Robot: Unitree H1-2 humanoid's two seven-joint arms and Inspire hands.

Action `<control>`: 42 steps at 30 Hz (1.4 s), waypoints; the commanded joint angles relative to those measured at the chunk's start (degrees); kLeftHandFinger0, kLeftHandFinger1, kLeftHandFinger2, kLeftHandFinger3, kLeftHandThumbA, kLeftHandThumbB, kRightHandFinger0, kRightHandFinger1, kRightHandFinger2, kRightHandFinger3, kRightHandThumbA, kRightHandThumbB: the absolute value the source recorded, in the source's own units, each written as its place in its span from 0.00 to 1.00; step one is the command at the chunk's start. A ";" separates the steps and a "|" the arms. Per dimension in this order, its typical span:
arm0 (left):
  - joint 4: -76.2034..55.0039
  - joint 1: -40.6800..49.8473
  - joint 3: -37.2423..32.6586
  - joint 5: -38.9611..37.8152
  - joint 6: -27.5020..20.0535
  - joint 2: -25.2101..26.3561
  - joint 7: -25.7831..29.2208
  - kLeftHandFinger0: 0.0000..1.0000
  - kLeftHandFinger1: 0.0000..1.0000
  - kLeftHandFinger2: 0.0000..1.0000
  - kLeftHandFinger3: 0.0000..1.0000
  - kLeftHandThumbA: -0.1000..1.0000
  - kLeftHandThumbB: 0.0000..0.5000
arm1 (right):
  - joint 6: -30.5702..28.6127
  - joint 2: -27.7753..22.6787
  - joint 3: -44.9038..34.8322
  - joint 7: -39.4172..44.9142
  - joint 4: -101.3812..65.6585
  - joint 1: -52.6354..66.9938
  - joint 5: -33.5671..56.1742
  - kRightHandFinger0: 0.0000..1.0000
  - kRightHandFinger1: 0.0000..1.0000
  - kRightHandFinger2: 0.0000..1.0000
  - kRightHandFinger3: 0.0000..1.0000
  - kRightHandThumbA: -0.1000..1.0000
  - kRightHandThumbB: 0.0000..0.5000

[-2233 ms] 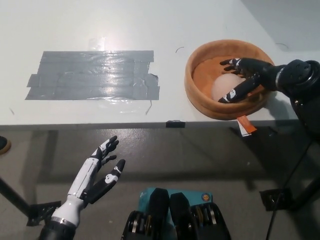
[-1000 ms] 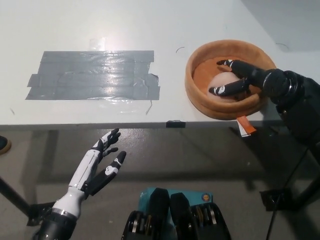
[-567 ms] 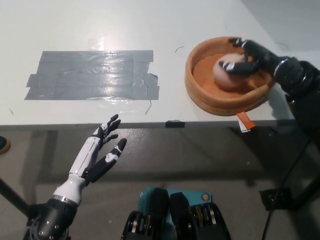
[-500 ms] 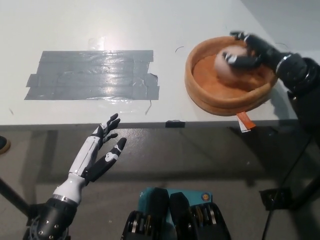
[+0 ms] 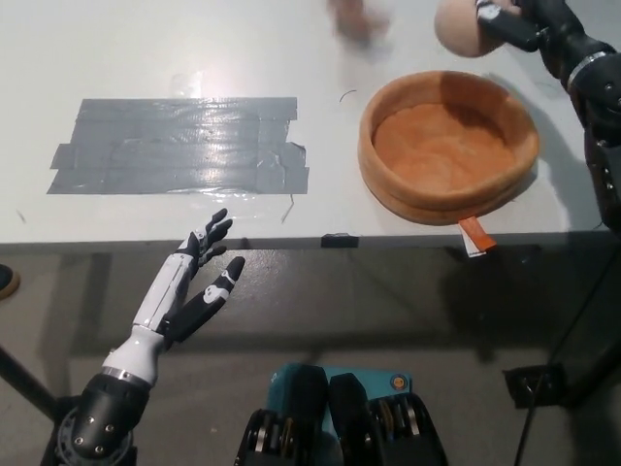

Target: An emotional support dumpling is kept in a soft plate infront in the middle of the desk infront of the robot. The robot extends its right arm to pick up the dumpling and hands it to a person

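My black right hand [image 5: 529,21] is raised at the top right of the head view, shut on the pale round dumpling [image 5: 463,29], which hangs above the far side of the desk. Below it the soft orange plate [image 5: 388,189] sits on the white desk with nothing inside. A blurred person's hand [image 5: 357,19] shows at the top edge, left of the dumpling and apart from it. My white left hand [image 5: 194,286] rests open below the desk's front edge at the lower left.
A patch of grey tape strips [image 5: 184,146] covers the desk's left half. An orange tag [image 5: 473,236] sticks out under the plate at the desk's front edge [image 5: 291,243]. A small black clip [image 5: 335,239] sits on that edge.
My right hand has lifted the dumpling out of the plate and carried it up and away over the desk. A person's hand has come in at the top. The left hand barely moved.
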 commanded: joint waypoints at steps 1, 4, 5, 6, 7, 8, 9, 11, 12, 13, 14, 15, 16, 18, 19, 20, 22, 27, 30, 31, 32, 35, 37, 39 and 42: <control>-1.44 -1.81 0.35 0.08 -0.66 -0.11 0.15 0.97 1.00 0.96 0.99 0.72 0.26 | 4.59 3.10 -6.88 -0.53 -4.85 -3.76 11.34 0.11 0.61 1.00 1.00 0.00 0.26; -1.65 -1.75 0.34 0.19 -0.70 -0.21 0.25 0.98 1.00 0.96 0.99 0.72 0.25 | 4.85 4.15 -8.38 -1.33 -4.60 -3.49 11.71 0.07 0.57 0.99 0.97 0.00 0.32; -1.83 -1.73 0.30 0.21 -0.43 -0.27 0.19 0.98 1.00 0.96 0.99 0.72 0.24 | 5.10 4.33 -8.88 -1.42 -4.39 -3.48 12.16 0.04 0.54 0.96 0.96 0.00 0.33; -2.16 -1.70 0.29 -0.11 0.21 -0.38 -0.05 0.99 1.00 0.96 1.00 0.72 0.23 | 5.55 4.54 -9.73 -1.12 -4.22 -3.45 13.20 0.01 0.53 0.96 0.97 0.00 0.31; -2.33 -1.67 0.33 -0.53 0.53 -0.47 -0.26 1.00 1.00 0.96 1.00 0.72 0.23 | 5.87 4.68 -10.35 -0.78 -4.11 -3.44 14.05 0.00 0.53 0.96 0.97 0.00 0.30; -2.46 -1.64 0.30 -0.48 0.67 -0.47 -0.28 1.00 1.00 0.97 1.00 0.72 0.22 | 6.25 4.86 -11.13 -0.42 -4.01 -3.48 15.23 0.00 0.52 0.95 0.98 0.00 0.28; -2.52 -1.38 0.09 -0.06 0.36 -0.50 -0.20 1.00 1.00 0.97 1.00 0.72 0.19 | 6.72 5.12 -12.10 -0.32 -4.16 -3.16 16.36 0.00 0.52 0.94 0.99 0.00 0.26; -2.38 -1.13 -0.05 0.10 -0.37 -0.51 -0.14 1.00 1.00 0.97 1.00 0.73 0.18 | 7.73 5.71 -13.55 -0.35 -4.65 -2.94 18.21 0.00 0.52 0.93 1.00 0.00 0.25; -2.46 -1.00 -0.05 0.07 -0.32 -0.56 -0.12 1.00 1.00 0.97 1.00 0.73 0.18 | 7.96 5.86 -13.69 -0.56 -4.93 -2.83 18.40 0.00 0.52 0.93 1.00 0.00 0.26; -2.65 -0.73 -0.07 0.11 -0.06 -0.68 -0.03 1.00 1.00 0.97 1.00 0.72 0.20 | 8.07 6.05 -13.49 -0.95 -5.54 -2.58 18.09 0.00 0.53 0.93 1.00 0.00 0.27; -2.62 -0.71 -0.12 0.45 -0.21 -0.72 0.17 0.99 1.00 0.96 1.00 0.72 0.19 | 7.19 5.95 -12.03 -1.60 -6.17 -2.44 16.22 0.07 0.58 0.96 1.00 0.00 0.28; -2.52 -0.74 -0.17 0.67 -0.40 -0.69 0.24 0.98 1.00 0.96 1.00 0.72 0.18 | 6.80 5.98 -11.54 -1.61 -6.37 -2.50 15.90 0.10 0.60 0.99 1.00 0.00 0.26; -2.68 -0.26 -0.27 0.61 -0.29 -0.72 0.13 0.98 1.00 0.96 1.00 0.72 0.19 | 6.89 6.16 -10.84 -2.01 -7.23 -2.03 15.37 0.10 0.60 1.00 0.98 0.00 0.26; -3.03 0.35 -0.41 0.56 -0.02 -0.84 0.02 0.98 1.00 0.95 1.00 0.72 0.19 | 6.40 6.46 -9.67 -2.26 -8.15 -1.60 14.73 0.07 0.58 1.00 0.96 0.00 0.25; -3.05 0.48 -0.48 0.69 -0.04 -0.84 0.05 0.98 1.00 0.96 1.00 0.72 0.20 | 6.30 6.66 -9.25 -2.38 -8.21 -1.72 14.75 0.05 0.57 1.00 0.97 0.00 0.24; -3.09 0.71 -0.56 0.68 -0.05 -0.82 -0.02 0.98 1.00 0.96 1.00 0.72 0.19 | 5.97 6.70 -8.30 -2.47 -8.37 -1.69 14.17 0.04 0.56 0.99 0.97 0.00 0.24; -3.08 0.89 -0.59 0.48 -0.12 -0.79 -0.14 0.99 1.00 0.96 1.00 0.72 0.19 | 5.48 6.84 -7.13 -2.72 -8.34 -1.91 13.59 0.04 0.57 0.99 0.98 0.00 0.26; -3.47 0.79 -0.75 0.31 0.86 -0.76 -0.40 1.00 1.00 0.97 1.00 0.73 0.19 | 0.43 6.46 -0.20 -5.09 -4.30 -4.28 8.29 0.08 0.60 0.96 0.93 0.00 0.30; -2.70 0.40 -0.91 0.36 -0.42 -0.53 -0.50 1.00 1.00 0.97 1.00 0.73 0.18 | -0.93 6.69 3.51 -6.53 -2.26 -5.59 6.05 0.04 0.58 0.93 0.91 0.00 0.29; -2.86 0.36 -0.95 0.45 -0.05 -0.53 -0.49 1.00 1.00 0.97 1.00 0.73 0.19 | -1.28 6.71 4.68 -7.23 -1.74 -5.88 5.05 0.03 0.55 0.91 0.90 0.00 0.30; -3.01 0.34 -0.98 0.67 0.41 -0.52 -0.38 1.00 1.00 0.96 1.00 0.73 0.21 | -0.80 6.94 6.54 -8.29 -1.70 -6.17 3.35 0.01 0.54 0.92 0.91 0.00 0.30; -2.76 0.31 -0.92 0.54 -0.20 -0.59 -0.17 0.99 0.99 0.95 1.00 0.73 0.19 | -1.13 7.61 9.68 -9.10 -1.90 -6.26 1.72 0.02 0.55 0.96 0.95 0.00 0.29; -2.84 0.37 -0.87 0.21 -0.24 -0.68 -0.23 0.98 0.99 0.95 0.99 0.72 0.20 | -2.26 8.06 11.40 -9.97 -0.93 -6.44 0.64 0.05 0.58 0.96 0.92 0.00 0.30; -2.84 0.34 -0.92 0.57 -0.24 -0.69 -0.06 0.98 0.99 0.94 0.99 0.72 0.21 | -3.67 8.68 12.71 -10.83 0.86 -6.83 0.14 0.04 0.57 0.93 0.89 0.00 0.32; -3.12 0.22 -0.93 0.41 0.68 -0.67 -0.28 0.98 0.99 0.95 0.99 0.72 0.23 | -4.77 9.23 13.84 -11.99 2.58 -7.32 -0.62 0.03 0.54 0.90 0.87 0.00 0.34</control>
